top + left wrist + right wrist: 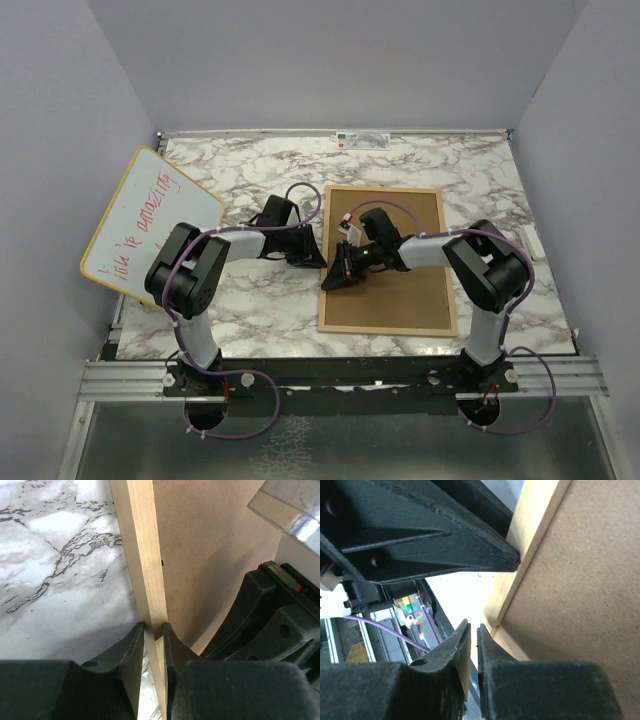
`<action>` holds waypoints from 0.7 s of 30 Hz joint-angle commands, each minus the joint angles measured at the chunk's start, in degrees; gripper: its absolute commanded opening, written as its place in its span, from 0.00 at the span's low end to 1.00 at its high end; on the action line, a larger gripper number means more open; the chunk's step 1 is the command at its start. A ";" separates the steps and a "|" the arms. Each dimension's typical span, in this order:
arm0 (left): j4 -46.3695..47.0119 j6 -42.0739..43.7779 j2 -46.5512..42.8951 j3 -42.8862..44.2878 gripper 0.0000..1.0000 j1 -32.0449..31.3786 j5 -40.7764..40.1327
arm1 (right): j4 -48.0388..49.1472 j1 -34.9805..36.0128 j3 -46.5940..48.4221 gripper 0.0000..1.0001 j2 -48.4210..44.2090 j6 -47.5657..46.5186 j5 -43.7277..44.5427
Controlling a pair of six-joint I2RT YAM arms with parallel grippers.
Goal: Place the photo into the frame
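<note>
The frame (449, 262), thin light wood, lies back side up on the marble table, and the brown backing board (400, 290) fills it. My left gripper (312, 252) is at the frame's left rim. In the left wrist view it (153, 627) is shut on the wooden rim (142, 545). My right gripper (338, 278) is over the same left rim, a little nearer. In the right wrist view it (474, 629) is shut with only a thin slit and nothing seen between the jaws, just left of the rim (532, 525). The photo is hidden.
A round-cornered whiteboard (150, 220) with red handwriting leans at the table's left edge. A small label strip (362, 139) lies at the back edge. Grey walls enclose the table on three sides. The left gripper's finger (445, 545) crosses the top of the right wrist view.
</note>
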 commanded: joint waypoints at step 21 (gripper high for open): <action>-7.40 3.07 5.58 -3.98 0.20 -0.14 -10.78 | 0.81 1.22 -1.27 0.07 2.01 -1.81 -0.39</action>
